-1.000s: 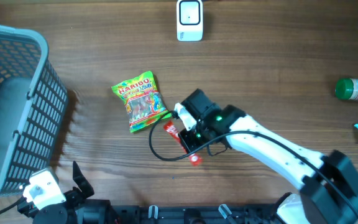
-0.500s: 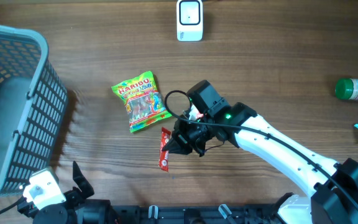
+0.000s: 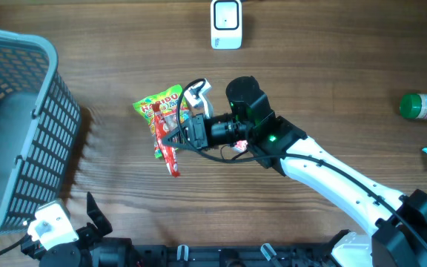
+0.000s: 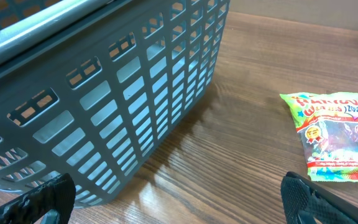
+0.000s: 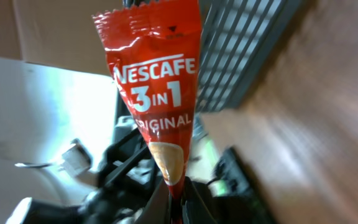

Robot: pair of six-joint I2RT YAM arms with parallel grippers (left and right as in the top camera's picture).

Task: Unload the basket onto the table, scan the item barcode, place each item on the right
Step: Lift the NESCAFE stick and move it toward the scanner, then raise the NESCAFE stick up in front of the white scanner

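The right gripper [image 3: 175, 136] is clamped shut on the middle of the red Nescafe sachet [image 3: 167, 145]. It holds the sachet well short of the scanner [image 3: 226, 24], over the Haribo bag [image 3: 161, 111] that lies on the tabletop [image 3: 332, 89] on the robot's side of the scanner; the left gripper [image 4: 179, 208] stands wide open and empty, far from the scanner. The likely trouble is that the thin sachet, pinched by its middle, droops or twists so its barcode turns away from the scanner, or slips free mid-swing.
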